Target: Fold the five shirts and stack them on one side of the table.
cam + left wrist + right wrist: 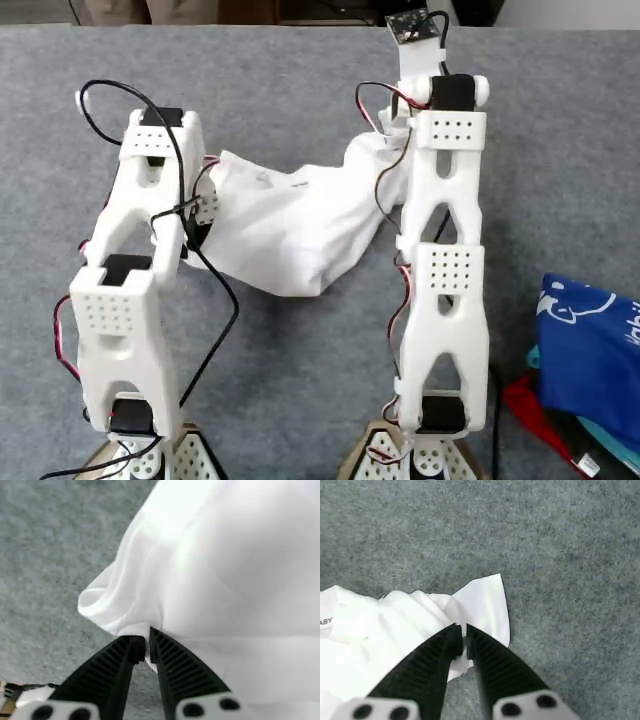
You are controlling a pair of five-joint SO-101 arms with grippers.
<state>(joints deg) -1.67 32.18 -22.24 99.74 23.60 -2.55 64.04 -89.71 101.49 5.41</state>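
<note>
Shirt (290, 225) stretches between my arms at the bench (560, 150). Left end effector (147, 649) and right end effector (464, 641) each pinch its fabric.

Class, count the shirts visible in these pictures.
5: white shirt held by left gripper and right gripper; blue shirt, red shirt, teal shirt, dark shirt piled at the table's right edge. More may be hidden.

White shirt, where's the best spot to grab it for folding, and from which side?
By its two far edges, one each side, from above: the white shirt is limp and sags in the middle. The left end effector pinches a rolled hem, the right end effector a flat corner flap.
</note>
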